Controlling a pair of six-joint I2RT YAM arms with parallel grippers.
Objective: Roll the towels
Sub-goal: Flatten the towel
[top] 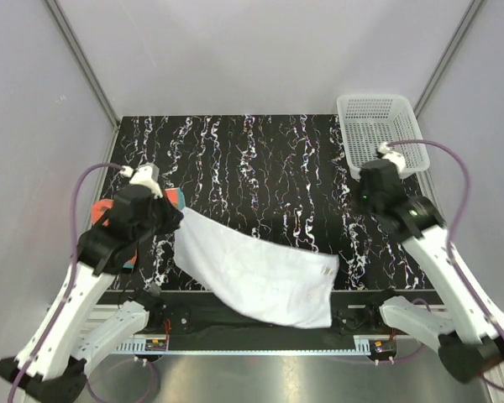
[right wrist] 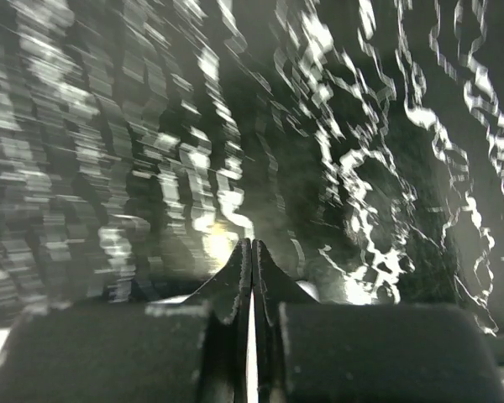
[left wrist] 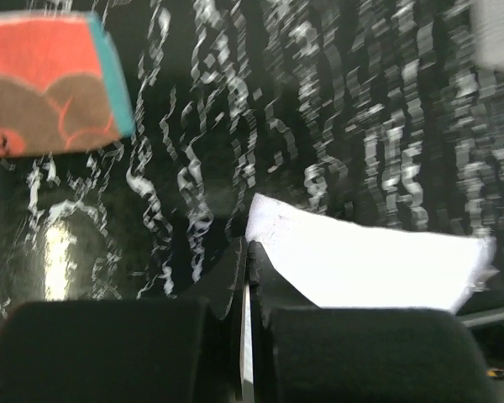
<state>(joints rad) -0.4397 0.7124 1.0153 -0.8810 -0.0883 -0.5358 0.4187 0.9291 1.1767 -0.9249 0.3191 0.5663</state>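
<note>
Top external: plain white cloth towel (top: 260,273) spread on black marbled bench (top: 260,159)

Draped over the near edge, far-left corner nipped by closed left fingers (left wrist: 233,275). Right fingers (right wrist: 233,277) pressed together, holding nothing. Orange-red towel with teal edging (left wrist: 42,84) flat under left arm.

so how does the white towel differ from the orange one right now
The white towel lies spread open, overhanging the table's near edge; the orange towel sits mostly hidden under the left arm. The white towel is plain; the orange towel has teal edging and a brown patch. Neither looks rolled.
</note>
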